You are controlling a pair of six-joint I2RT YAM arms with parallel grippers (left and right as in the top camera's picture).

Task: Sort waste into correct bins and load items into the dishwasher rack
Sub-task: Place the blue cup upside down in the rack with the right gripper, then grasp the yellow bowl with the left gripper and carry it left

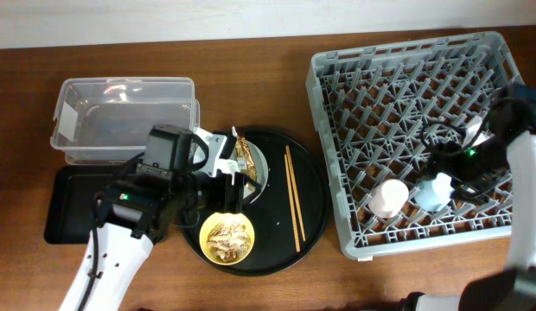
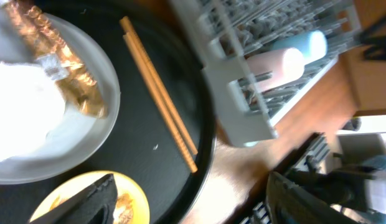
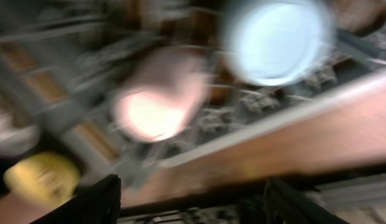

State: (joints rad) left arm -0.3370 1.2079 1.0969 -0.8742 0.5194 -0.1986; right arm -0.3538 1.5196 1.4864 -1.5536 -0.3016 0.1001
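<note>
Wooden chopsticks (image 1: pixel 294 194) lie parallel, running front-to-back.

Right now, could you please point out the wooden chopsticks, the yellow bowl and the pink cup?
wooden chopsticks (image 1: pixel 294 195): overhead view, middle of the pair.
yellow bowl (image 1: pixel 205 233): overhead view, left rim.
pink cup (image 1: pixel 390 197): overhead view, its top face.

Overhead looks straight down on the whole tabletop (image 1: pixel 251 86); both close, tilted wrist views share the pink cup (image 3: pixel 159 102) inside the rack (image 1: pixel 380 104).
</note>
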